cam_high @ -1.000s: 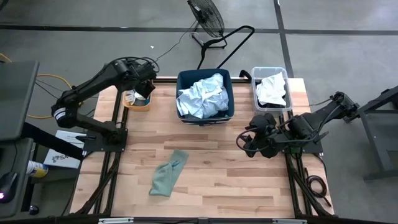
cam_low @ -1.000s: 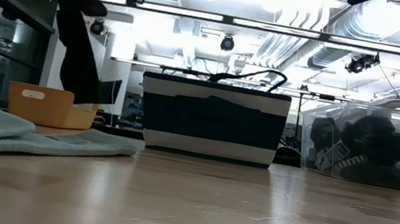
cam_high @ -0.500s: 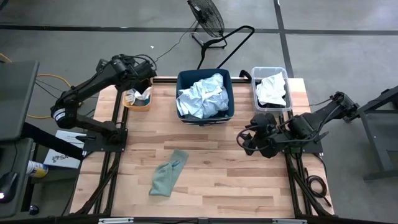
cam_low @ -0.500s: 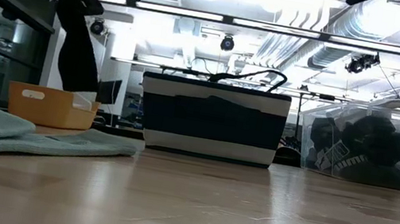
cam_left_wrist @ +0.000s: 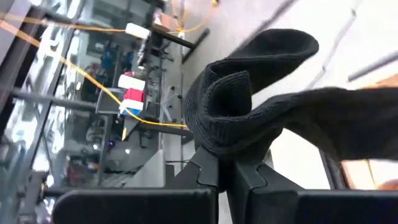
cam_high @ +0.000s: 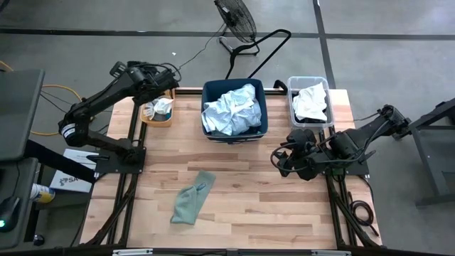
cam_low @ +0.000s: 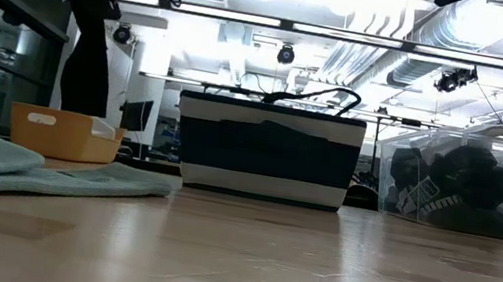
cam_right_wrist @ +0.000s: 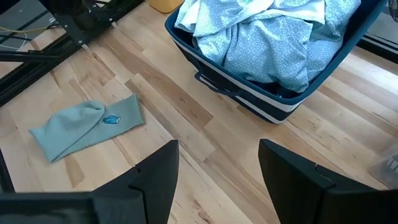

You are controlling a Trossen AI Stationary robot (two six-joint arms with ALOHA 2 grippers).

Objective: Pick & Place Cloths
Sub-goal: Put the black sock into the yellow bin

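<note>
Now | L gripper [cam_left_wrist: 227,163] jaws pinching ribbed black sock [cam_left_wrist: 261,112] | R gripper [cam_right_wrist: 217,168] jaws spread

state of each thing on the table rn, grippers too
left gripper: shut on black sock, above orange bin
right gripper: open, empty
grey-green cloth: flat on table
navy bin: holds pale blue cloth
clear bin: holds white cloth

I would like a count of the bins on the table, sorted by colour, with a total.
Orange bin: 1
Navy bin: 1
Clear bin: 1
Total: 3
</note>
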